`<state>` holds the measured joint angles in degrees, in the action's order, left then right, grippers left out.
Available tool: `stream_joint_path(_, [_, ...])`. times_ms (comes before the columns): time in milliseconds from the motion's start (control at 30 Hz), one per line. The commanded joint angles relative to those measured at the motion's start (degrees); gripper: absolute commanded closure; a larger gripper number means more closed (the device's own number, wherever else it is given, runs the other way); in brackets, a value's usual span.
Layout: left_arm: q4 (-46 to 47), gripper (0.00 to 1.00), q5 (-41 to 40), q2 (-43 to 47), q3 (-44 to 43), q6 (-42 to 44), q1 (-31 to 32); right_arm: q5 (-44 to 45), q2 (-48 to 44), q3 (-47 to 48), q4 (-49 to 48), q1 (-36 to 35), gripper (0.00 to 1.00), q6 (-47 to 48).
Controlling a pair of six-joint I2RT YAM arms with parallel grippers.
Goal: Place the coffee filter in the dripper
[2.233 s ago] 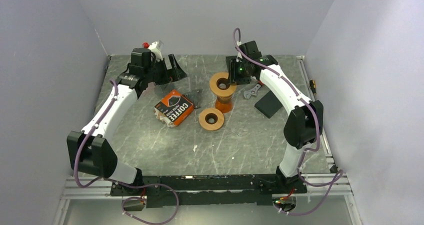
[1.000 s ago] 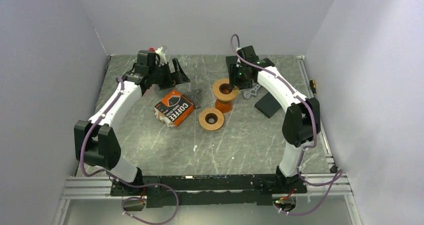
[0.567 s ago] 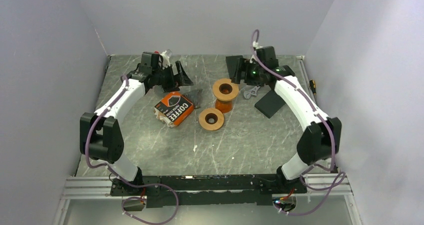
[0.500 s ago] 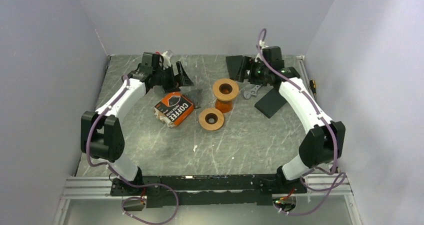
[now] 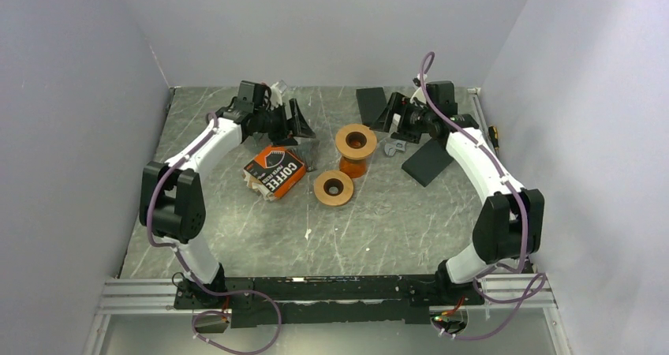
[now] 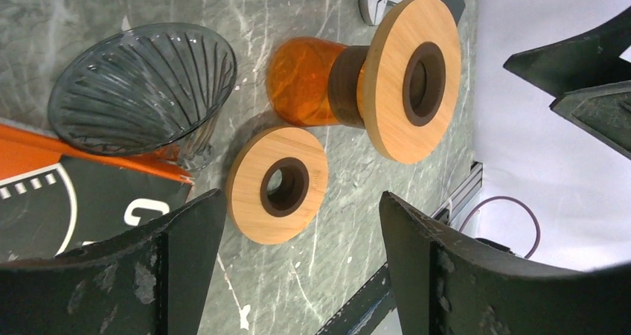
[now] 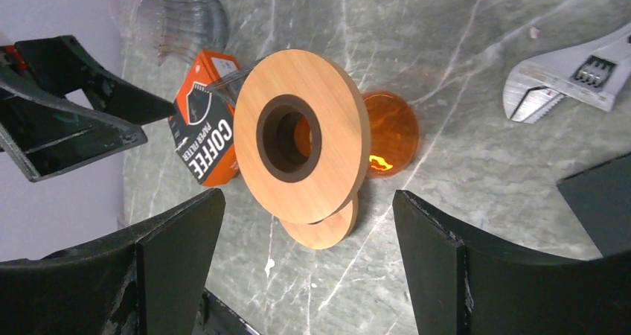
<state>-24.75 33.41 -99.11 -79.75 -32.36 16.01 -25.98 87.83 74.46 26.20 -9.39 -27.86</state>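
The clear ribbed glass dripper (image 6: 141,89) stands on the table against the orange-and-black coffee filter box (image 5: 274,170), between the box and the orange stand; in the top view the dripper (image 5: 309,155) is faint. No loose filter shows. My left gripper (image 5: 298,125) is open and empty, hovering just behind the box and dripper, its opening (image 6: 301,201) turned toward them. My right gripper (image 5: 392,122) is open and empty to the right of the stand, its opening (image 7: 306,201) turned toward it.
An orange stand with a wooden ring top (image 5: 356,142) is mid-table, and a loose wooden ring (image 5: 333,188) lies in front of it. A wrench (image 5: 394,143) and a black pad (image 5: 426,164) lie on the right. A black flat piece (image 5: 371,101) is at the back.
My right gripper has shifted a little to the right. My left gripper has swung right, closer to the box and dripper. Both stay open.
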Motion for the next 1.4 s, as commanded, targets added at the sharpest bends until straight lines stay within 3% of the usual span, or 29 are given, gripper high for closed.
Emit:
stream_joint_path(0, [1.1, 0.2, 1.4, -1.0, -4.0, 0.2, 1.7, -4.6, 1.4, -0.7, -4.4, 0.6, 0.13, -1.9])
stream_joint_path(200, [3.0, 0.29, 4.1, -3.9, -6.0, -1.7, 2.8, -9.1, 4.7, -1.8, -7.1, 1.9, 0.2, -3.9])
stream_joint_path(367, [-0.3, 0.3, 0.8, -4.8, -8.2, 0.8, 3.3, -9.7, 6.4, -1.7, -6.8, 2.0, 0.21, -3.3])
stream_joint_path(533, [-6.6, 0.3, -7.9, -5.3, -12.0, 7.6, 3.3, -8.8, 5.9, -2.0, -6.6, 2.0, 0.21, -2.8])
stream_joint_path(733, [-7.9, 0.31, -14.4, -6.0, -14.0, 17.7, 3.3, -6.8, 5.0, -1.2, -5.2, 2.1, 0.21, -1.7])
stream_joint_path(967, [-13.9, 0.32, -10.6, -12.2, -19.7, 27.2, 3.3, -6.4, 4.8, -1.0, -4.4, 2.3, 0.2, -1.2])
stream_joint_path(1233, [-19.2, 0.33, -4.4, -18.5, -24.1, 31.2, 3.3, -6.2, 4.7, -1.1, -4.0, 2.3, 0.19, -0.8])
stream_joint_path(1367, [-21.3, 0.41, -0.6, -20.9, -25.1, 31.5, 3.3, -5.7, 4.5, -1.2, -3.7, 2.3, 0.19, -0.4])
